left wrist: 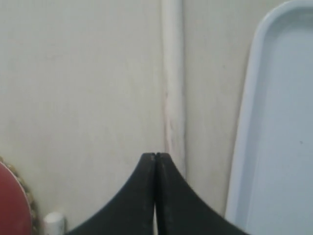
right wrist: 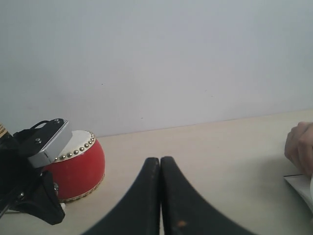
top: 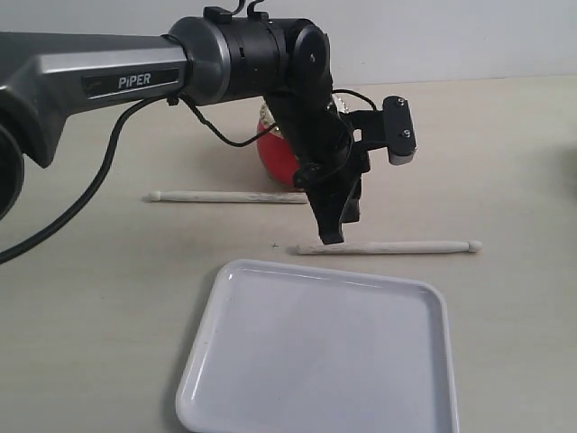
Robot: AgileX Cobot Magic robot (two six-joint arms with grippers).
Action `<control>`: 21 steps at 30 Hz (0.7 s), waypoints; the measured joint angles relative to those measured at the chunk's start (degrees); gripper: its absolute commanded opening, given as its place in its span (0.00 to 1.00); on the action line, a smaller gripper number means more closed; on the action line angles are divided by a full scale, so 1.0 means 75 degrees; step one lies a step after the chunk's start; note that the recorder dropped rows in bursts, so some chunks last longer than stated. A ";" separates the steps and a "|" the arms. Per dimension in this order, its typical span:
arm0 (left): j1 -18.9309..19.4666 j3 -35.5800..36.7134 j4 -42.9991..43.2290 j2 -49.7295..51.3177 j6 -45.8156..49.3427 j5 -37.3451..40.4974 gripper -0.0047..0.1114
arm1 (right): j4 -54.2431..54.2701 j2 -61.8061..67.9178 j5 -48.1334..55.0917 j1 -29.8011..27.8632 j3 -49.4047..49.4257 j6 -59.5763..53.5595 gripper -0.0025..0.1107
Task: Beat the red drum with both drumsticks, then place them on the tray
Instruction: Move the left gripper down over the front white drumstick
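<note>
Tray (top: 315,352): white, low rim; bare tabletop (top: 505,162) lies open to both sides.
Nearer drumstick (top: 388,246): parallel to the tray's far rim, just beyond it, apart.
Farther drumstick (top: 230,196): further beyond.
Red drum (top: 273,158): behind both sticks, partly hidden by the arm.
Left gripper (top: 332,239): jaws pressed together, empty, by the nearer stick's butt end.
Right gripper (right wrist: 160,159): jaws together, empty.
</note>
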 measured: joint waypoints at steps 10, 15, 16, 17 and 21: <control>0.0099 0.0101 0.0062 0.0028 0.0000 0.0137 0.04 | 0.0000 0.0000 0.0000 0.0000 0.0000 0.0000 0.02; 0.0099 0.0241 0.0078 0.0028 0.0000 0.0064 0.04 | 0.0000 0.0000 0.0000 0.0000 0.0000 0.0000 0.02; 0.0099 0.0309 0.0078 0.0028 0.0000 0.0015 0.04 | 0.0000 0.0000 0.0000 0.0000 0.0000 0.0000 0.02; 0.0116 0.0338 0.0078 0.0028 0.0000 -0.0006 0.04 | 0.0000 0.0000 0.0000 0.0000 0.0000 0.0000 0.02; 0.0156 0.0533 0.0078 0.0028 0.0000 -0.0043 0.04 | 0.0000 0.0000 0.0000 0.0000 0.0000 0.0000 0.02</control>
